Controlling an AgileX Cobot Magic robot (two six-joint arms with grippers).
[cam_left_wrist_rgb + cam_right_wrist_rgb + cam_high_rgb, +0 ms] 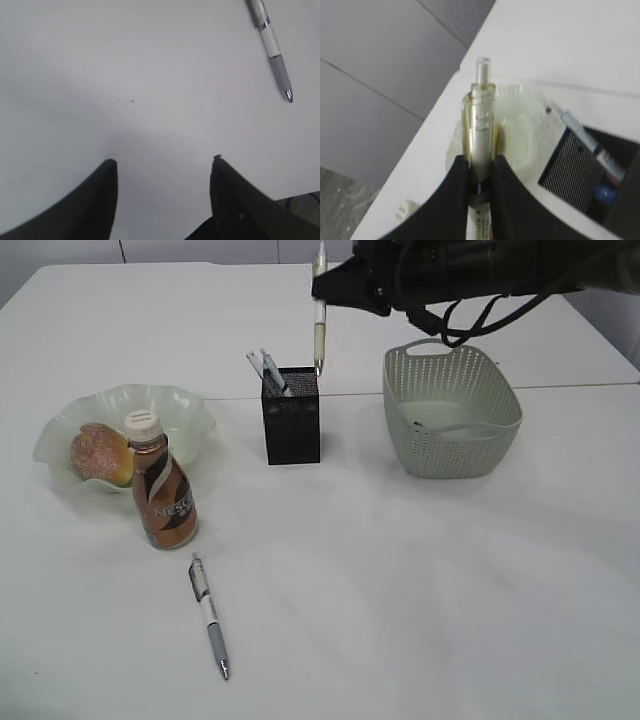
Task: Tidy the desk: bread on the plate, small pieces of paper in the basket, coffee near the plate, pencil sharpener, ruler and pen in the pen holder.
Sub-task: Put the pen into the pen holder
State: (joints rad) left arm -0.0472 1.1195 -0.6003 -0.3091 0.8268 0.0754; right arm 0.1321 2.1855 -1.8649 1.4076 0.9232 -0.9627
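**Inspector:** Report edges and free room first.

**Assistant:** The white table (420,590) has a wide bare stretch across its near right half. Its far edge runs behind the pen holder (292,415), and a seam crosses the surface level with the basket (450,425). The basket sits right of centre, well apart from the pen holder. The plate (185,410) lies near the left edge with the bread (100,453) on it. The coffee bottle (163,495) stands upright just in front of the plate, at its near rim. A white and grey pen (209,615) lies flat on the table, near side, right of the bottle and apart from it.

**Inspector:** Pen holder contents?

**Assistant:** Slim items lean out of its far left corner; which items, I cannot tell.

**Inspector:** Right arm pose?

**Assistant:** It reaches in from the far right, across the basket, roughly level. The right gripper (479,175) is clamped narrowly on a cream-barrelled pen (319,340), which hangs upright with its tip just above the holder's right rim.

**Inspector:** Left arm?

**Assistant:** It appears only in the wrist view. The left gripper (163,165) stands parted over bare table, holding nothing. The lying pen sits at the upper right of that view, clear of the fingers (102,195).
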